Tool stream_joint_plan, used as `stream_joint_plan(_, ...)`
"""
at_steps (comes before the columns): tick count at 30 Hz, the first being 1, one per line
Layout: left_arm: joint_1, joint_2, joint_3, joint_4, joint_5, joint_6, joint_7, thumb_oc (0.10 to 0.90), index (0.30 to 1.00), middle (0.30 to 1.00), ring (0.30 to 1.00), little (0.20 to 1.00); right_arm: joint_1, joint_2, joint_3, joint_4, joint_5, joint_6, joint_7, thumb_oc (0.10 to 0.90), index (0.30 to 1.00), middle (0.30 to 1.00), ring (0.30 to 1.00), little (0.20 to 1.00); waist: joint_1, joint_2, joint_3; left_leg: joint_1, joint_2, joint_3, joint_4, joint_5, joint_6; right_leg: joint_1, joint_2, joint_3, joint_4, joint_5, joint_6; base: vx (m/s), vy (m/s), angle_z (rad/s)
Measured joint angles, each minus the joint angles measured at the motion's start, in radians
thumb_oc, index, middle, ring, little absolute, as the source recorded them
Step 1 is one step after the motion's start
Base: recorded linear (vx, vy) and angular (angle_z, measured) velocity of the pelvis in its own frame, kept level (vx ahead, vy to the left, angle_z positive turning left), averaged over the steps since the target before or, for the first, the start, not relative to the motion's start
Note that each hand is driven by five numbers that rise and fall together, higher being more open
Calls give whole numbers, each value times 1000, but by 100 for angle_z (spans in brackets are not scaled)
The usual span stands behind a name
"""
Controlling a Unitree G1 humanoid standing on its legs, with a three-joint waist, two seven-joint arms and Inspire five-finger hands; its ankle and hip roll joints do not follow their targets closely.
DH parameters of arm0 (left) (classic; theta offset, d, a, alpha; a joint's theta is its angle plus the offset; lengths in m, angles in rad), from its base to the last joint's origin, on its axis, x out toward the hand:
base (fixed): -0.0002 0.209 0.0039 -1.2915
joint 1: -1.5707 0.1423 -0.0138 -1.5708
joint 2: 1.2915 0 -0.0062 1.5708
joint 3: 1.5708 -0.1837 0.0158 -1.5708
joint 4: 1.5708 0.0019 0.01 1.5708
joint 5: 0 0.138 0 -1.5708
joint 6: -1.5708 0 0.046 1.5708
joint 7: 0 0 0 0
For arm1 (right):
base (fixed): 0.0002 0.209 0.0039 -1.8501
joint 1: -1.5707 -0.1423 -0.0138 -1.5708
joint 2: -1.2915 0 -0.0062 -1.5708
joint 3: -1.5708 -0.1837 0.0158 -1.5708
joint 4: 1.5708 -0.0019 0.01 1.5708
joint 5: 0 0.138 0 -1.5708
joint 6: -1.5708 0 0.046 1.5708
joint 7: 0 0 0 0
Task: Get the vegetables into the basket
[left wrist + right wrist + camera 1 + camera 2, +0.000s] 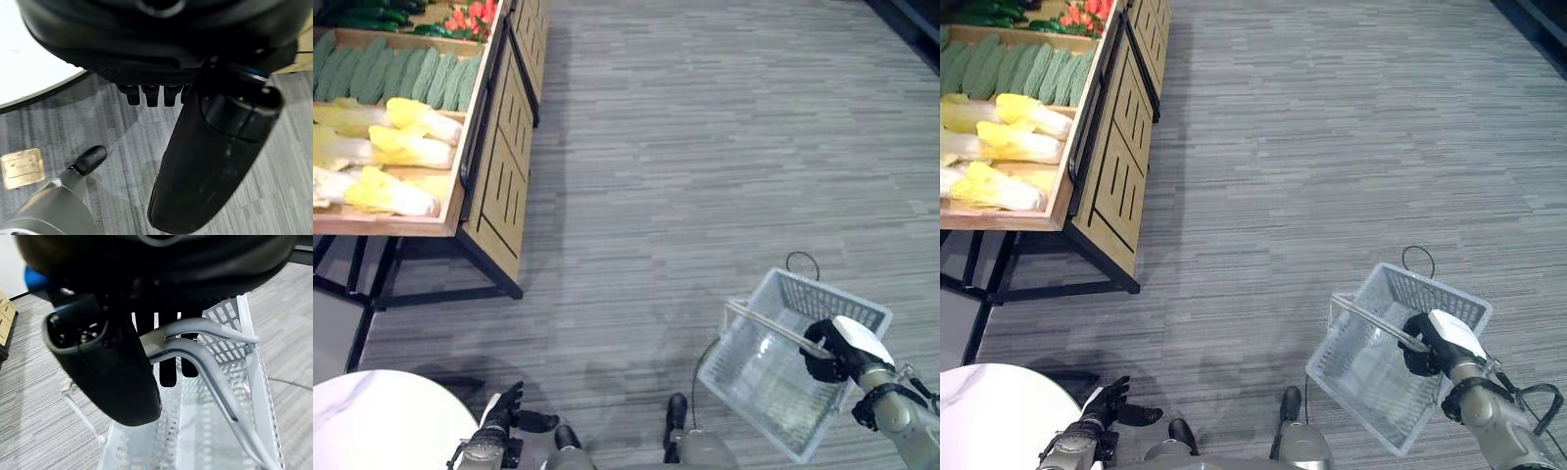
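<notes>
Right hand (pixel 1435 345) curled round the handle (pixel 195 340) of the basket (pixel 773 392) — basket hangs tilted, nothing in it. Left hand (pixel 499 411) low by the white table (pixel 372 421), fingers relaxed, holding nothing. Cabbages (pixel 396 147) and cucumbers (pixel 401 73) sit on the wooden stand (pixel 499 166), well apart — no picking done yet.

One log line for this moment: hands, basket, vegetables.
right hand: shut on basket handle | left hand: open, idle | basket: holds nothing | cabbages: on wooden stand

The right robot hand (pixel 832 354) is gripping the handle of a tilted white basket (pixel 773 392). Cabbages (pixel 382 147) and cucumbers (pixel 401 73) are lying on a wooden shelf (pixel 494 166). The left robot hand (pixel 504 406) is hanging low beside a white counter (pixel 372 421).
</notes>
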State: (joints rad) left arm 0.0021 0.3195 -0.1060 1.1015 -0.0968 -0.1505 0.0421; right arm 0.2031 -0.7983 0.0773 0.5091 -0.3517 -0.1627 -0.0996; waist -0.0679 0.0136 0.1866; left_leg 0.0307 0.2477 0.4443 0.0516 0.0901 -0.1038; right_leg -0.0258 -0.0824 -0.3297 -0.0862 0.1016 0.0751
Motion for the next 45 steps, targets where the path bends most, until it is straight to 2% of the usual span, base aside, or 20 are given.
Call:
stream_joint_plan(2, 4, -8, 1, 1, 0, 0, 3, 900, 1000, 1000, 1000, 1000, -4, -3, 1, 22, 0, -1, -1, 400, 300, 300, 300, 300, 16, 6, -2, -11, 10, -61, 36, 24, -37, -1, -4, 21, 0, 4, -14, 15, -46, -25)
stream_joint_plan(3, -4, -14, -1, 0, -1, 0, 5, 900, 1000, 1000, 1000, 1000, -15, 3, 4, 63, 6, -4, -8, 400, 300, 300, 300, 300, 18, -9, 6, -60, 6, -146, 100, 14, -50, -2, -11, 40, -1, -1, -39, 46, -35, -12)
stream_joint_plan(4, -11, -25, -5, -4, -3, -5, 12, 900, 1000, 1000, 1000, 1000, -40, 5, 15, 112, 8, 0, -8, 400, 300, 300, 300, 300, 34, -19, 11, -100, -27, -293, 114, -37, -88, -12, -24, 57, -1, -3, -49, 62, -2, -22)
stream_joint_plan(5, -15, -36, -29, -4, -2, -9, 14, 900, 1000, 1000, 1000, 1000, -63, 6, 19, 161, 8, 6, -8, 400, 300, 300, 300, 300, 58, -18, 11, -97, -69, -425, -4, -47, -99, -23, -28, 76, -1, 1, -47, 70, 9, -35)
stream_joint_plan(6, -13, -48, -36, -1, -2, -9, 14, 900, 1000, 1000, 1000, 1000, -75, 6, 19, 185, 8, 7, -8, 400, 300, 300, 300, 300, 63, -9, 11, -113, -75, -431, -50, -39, -92, -25, -27, 79, -2, 0, -47, 93, 47, -37)
stream_joint_plan(8, -1, -55, -51, 18, -3, -7, 17, 900, 1000, 1000, 1000, 1000, -76, 8, 36, 192, 9, 2, -9, 400, 300, 300, 300, 300, 67, -4, 10, -145, -94, -401, -30, -30, -69, -24, -23, 80, -6, 2, -44, 94, 119, -34)
stream_joint_plan(10, 7, -56, -59, 24, -2, -8, 17, 900, 1000, 1000, 1000, 1000, -75, 9, 52, 210, 13, -9, -12, 400, 300, 300, 300, 300, 58, 8, 2, -140, -112, -356, -15, -41, -25, -16, -12, 79, -6, 8, -35, 57, 159, -29)
stream_joint_plan(11, 1, -50, -70, 38, -1, -8, 18, 900, 1000, 1000, 1000, 1000, -102, 32, 59, 259, 18, -10, -17, 400, 300, 300, 300, 300, 55, 5, -1, -131, -127, -353, -31, -25, 18, -12, -16, 88, -2, 13, -26, 32, 160, -23)
stream_joint_plan(15, 2, -30, -98, 39, 1, -8, 17, 900, 1000, 1000, 1000, 1000, -126, 62, 127, 348, 34, -7, -16, 400, 300, 300, 300, 300, 52, -35, -17, -80, -191, -317, -126, 1, 64, -20, -75, 125, 0, 19, 20, 35, 132, -13)
stream_joint_plan(18, 8, -21, -99, 38, 2, -7, 18, 900, 1000, 1000, 1000, 1000, -143, 80, 148, 397, 35, -14, -15, 400, 300, 300, 300, 300, 55, -39, -24, -76, -223, -315, -144, 11, 95, -24, -100, 129, 1, 37, 47, 29, 120, 5)
stream_joint_plan(22, 0, 2, -100, 43, 11, -7, 20, 900, 1000, 1000, 1000, 1000, -185, 125, 166, 525, 37, -12, -16, 400, 300, 300, 300, 300, 75, -39, -22, -78, -240, -338, -146, -6, 109, -24, -117, 135, 34, 26, 62, 36, 107, 16)
stream_joint_plan(24, -18, 13, -116, 43, 19, -11, 22, 900, 1000, 1000, 1000, 1000, -182, 133, 166, 547, 37, -4, -14, 400, 300, 300, 300, 300, 71, -31, -23, -81, -235, -374, -146, -4, 114, -40, -119, 186, 88, 11, 74, 18, 22, 47)
stream_joint_plan(26, -22, 40, -118, 44, 19, -15, 21, 900, 1000, 1000, 1000, 1000, -186, 135, 166, 534, 37, -3, -9, 400, 300, 300, 300, 300, 73, -48, -14, -81, -233, -378, -141, 0, 114, -56, -118, 245, 123, -5, 80, 33, -2, 13)
stream_joint_plan(28, -21, 73, -116, 48, 19, -14, 22, 900, 1000, 1000, 1000, 1000, -206, 137, 165, 525, 39, -10, -10, 400, 300, 300, 300, 300, 78, -77, -4, -92, -236, -374, -141, 9, 100, -44, -120, 231, 70, -6, 81, 17, -25, -6)
stream_joint_plan(30, -17, 77, -113, 48, 19, -14, 23, 900, 1000, 1000, 1000, 1000, -222, 149, 166, 534, 39, -13, -10, 400, 300, 300, 300, 300, 83, -85, 0, -92, -235, -369, -141, 10, 91, -21, -118, 212, 23, -6, 81, 31, -41, -2)
stream_joint_plan(37, 16, 11, -98, 41, 21, -17, 22, 900, 1000, 1000, 1000, 1000, -229, 203, 164, 593, 55, -12, -12, 400, 300, 300, 300, 300, 79, -57, -8, -88, -182, -366, -141, 12, 56, -5, -68, 196, -1, -14, 59, 41, -2, -2)
stream_joint_plan(42, 14, 11, -98, 36, 22, -18, 24, 900, 1000, 1000, 1000, 1000, -216, 214, 162, 611, 59, -5, -24, 400, 300, 300, 300, 300, 80, -59, -7, -86, -188, -355, -140, 5, 53, -9, -69, 205, 0, -15, 58, 39, 80, -5)
stream_joint_plan(45, 14, 13, -98, 41, 22, -17, 24, 900, 1000, 1000, 1000, 1000, -211, 217, 161, 621, 76, 1, -23, 400, 300, 300, 300, 300, 79, -65, -4, -85, -204, -345, -140, -7, 70, -22, -86, 218, 21, -19, 63, 33, 167, -10)
